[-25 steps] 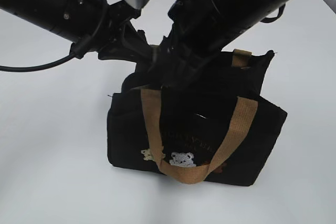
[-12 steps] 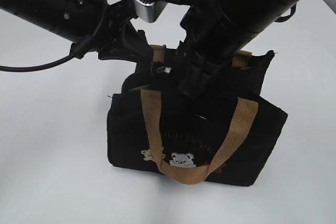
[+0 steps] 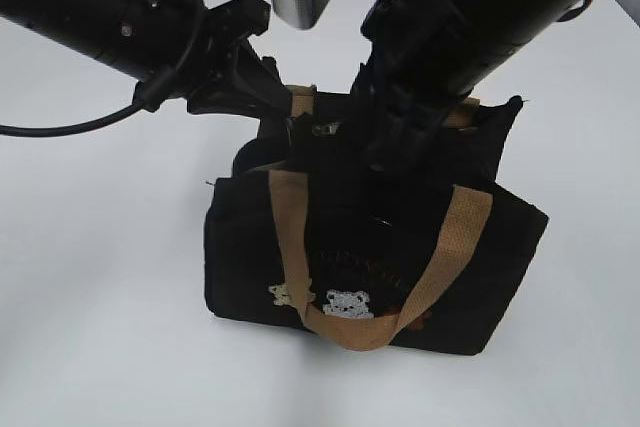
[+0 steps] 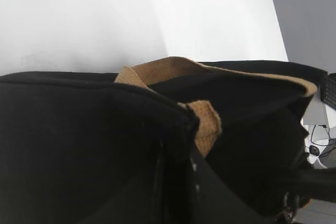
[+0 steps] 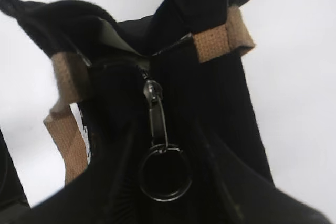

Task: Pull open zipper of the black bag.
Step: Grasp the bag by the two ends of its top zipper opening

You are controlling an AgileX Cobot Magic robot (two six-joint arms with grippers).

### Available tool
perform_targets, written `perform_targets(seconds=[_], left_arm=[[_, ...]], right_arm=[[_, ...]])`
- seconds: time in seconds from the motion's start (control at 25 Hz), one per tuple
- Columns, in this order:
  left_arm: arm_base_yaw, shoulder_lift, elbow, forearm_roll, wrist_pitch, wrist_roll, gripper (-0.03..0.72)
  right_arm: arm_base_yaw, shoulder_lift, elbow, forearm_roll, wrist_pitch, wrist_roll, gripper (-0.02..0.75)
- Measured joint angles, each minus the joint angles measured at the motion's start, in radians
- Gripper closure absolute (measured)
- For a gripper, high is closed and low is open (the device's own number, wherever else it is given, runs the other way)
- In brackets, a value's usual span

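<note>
The black bag (image 3: 250,247) stands on the white table, tan handles (image 3: 290,237) hanging over its front with the bear embroidery (image 3: 347,304). My left gripper (image 3: 293,125) is at the bag's back left top corner. In the left wrist view it (image 4: 178,161) is shut on the bag's black top edge (image 4: 105,93) beside a tan strap (image 4: 207,124). My right gripper (image 3: 397,162) comes down on the bag's top from the right. The zipper's metal pull (image 5: 156,114) and ring (image 5: 165,174) lie between its jaws (image 5: 165,182), which stand slightly apart on either side.
White table (image 3: 90,277) surrounds the bag on all sides. Both black arms cross above the bag, and a cable (image 3: 60,129) hangs from the left arm. A tan strap patch (image 5: 220,40) sits where the left gripper holds the bag.
My right gripper has moved to the right along the bag's top and its jaws have narrowed around the ring. The left gripper and the bag have stayed in place.
</note>
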Motion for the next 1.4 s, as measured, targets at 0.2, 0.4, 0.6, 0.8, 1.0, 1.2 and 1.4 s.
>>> perform_targets(seconds=[0.2,0.4,0.6,0.8,1.0,1.2,1.4], left_arm=[[-0.001,-0.002,0.000,-0.004,0.003,0.000,0.658],[-0.002,-0.002,0.000,0.004,0.004,0.000,0.658],[-0.002,-0.002,0.000,0.015,0.003,0.000,0.658],[-0.002,-0.002,0.000,0.019,0.003,0.000,0.658],[-0.002,-0.002,0.000,0.024,0.006,0.000,0.653],[-0.001,-0.065,0.000,0.086,0.059,0.000,0.379],[-0.001,-0.225,-0.008,0.283,0.202,-0.051,0.150]], right_arm=[[-0.013,-0.055,0.000,-0.029,0.081,0.035,0.496],[-0.084,-0.067,0.000,-0.126,0.223,0.186,0.496],[-0.198,-0.068,0.000,-0.153,0.340,0.275,0.496],[-0.306,-0.068,0.000,-0.153,0.404,0.317,0.496],[-0.338,-0.068,0.000,-0.095,0.411,0.336,0.496],[-0.338,-0.071,0.000,-0.048,0.411,0.405,0.355],[-0.338,-0.161,0.015,-0.047,0.411,0.443,0.172]])
